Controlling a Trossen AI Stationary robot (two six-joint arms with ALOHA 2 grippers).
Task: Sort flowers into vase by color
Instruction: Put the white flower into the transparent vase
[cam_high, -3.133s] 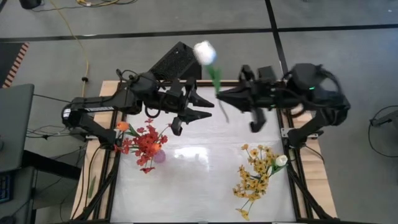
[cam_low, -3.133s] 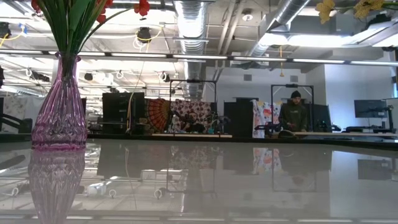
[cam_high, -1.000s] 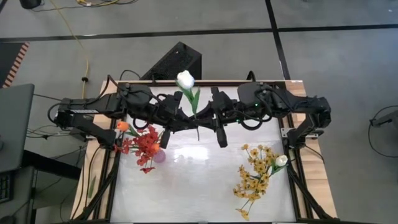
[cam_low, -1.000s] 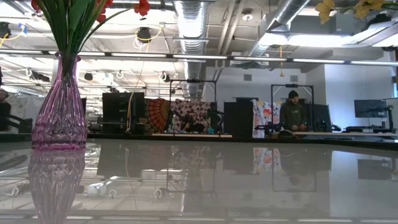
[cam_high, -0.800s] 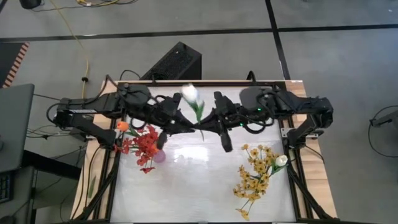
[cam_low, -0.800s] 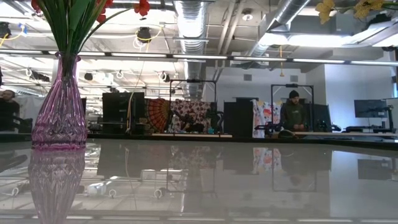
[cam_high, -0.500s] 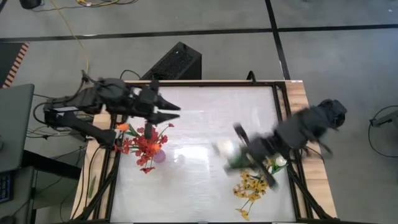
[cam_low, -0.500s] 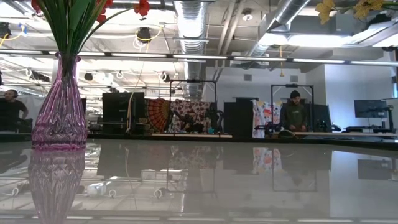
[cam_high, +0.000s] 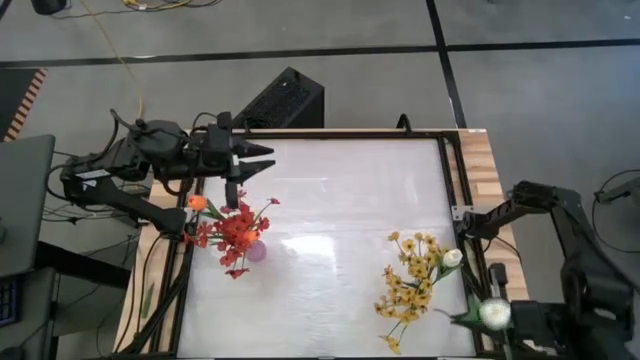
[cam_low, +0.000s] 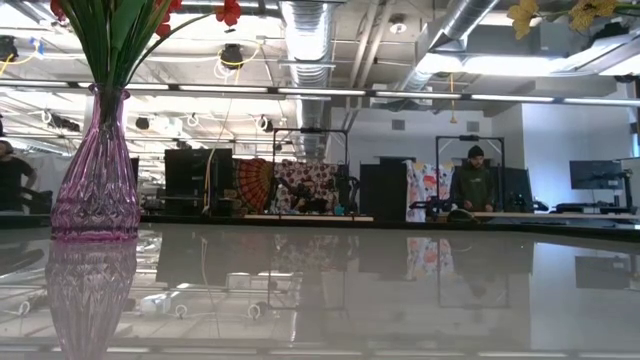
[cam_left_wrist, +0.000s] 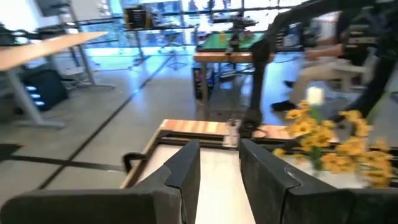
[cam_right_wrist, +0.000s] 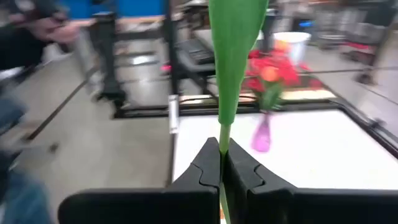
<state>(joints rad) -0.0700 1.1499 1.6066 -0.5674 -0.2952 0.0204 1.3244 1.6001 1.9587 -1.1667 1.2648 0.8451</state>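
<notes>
My right gripper (cam_right_wrist: 222, 163) is shut on a white flower, whose blossom (cam_high: 493, 314) shows from above at the table's near right corner. My left gripper (cam_high: 262, 158) stands open and empty near the far left corner, above the table. In front of it a purple vase (cam_high: 257, 250) holds red flowers (cam_high: 238, 232) and an orange tulip (cam_high: 197, 202); the vase stands upright on its base (cam_low: 95, 225). At the right, yellow sprays (cam_high: 408, 283) stand with a white bud (cam_high: 452, 258) among them. My right gripper pinches the white flower's green stem (cam_right_wrist: 222, 147) between its two fingers, just below a long leaf (cam_right_wrist: 235, 56). The fingers lie about level and across the stem, pointing toward the table's left side. The flower stands upright in the hold, clear of the table, blossom on top.
The white tabletop (cam_high: 340, 190) lies bare between the two bunches. A black frame rail (cam_high: 450, 180) runs along the right side. A black box (cam_high: 285, 100) sits on the floor behind the far edge. People show in the room beyond.
Both grippers met at the white flower's stem over the far middle of the table. My left gripper let go, opened and drew back toward the left edge. My right gripper swung fast toward the near right corner, carrying the flower upright.
</notes>
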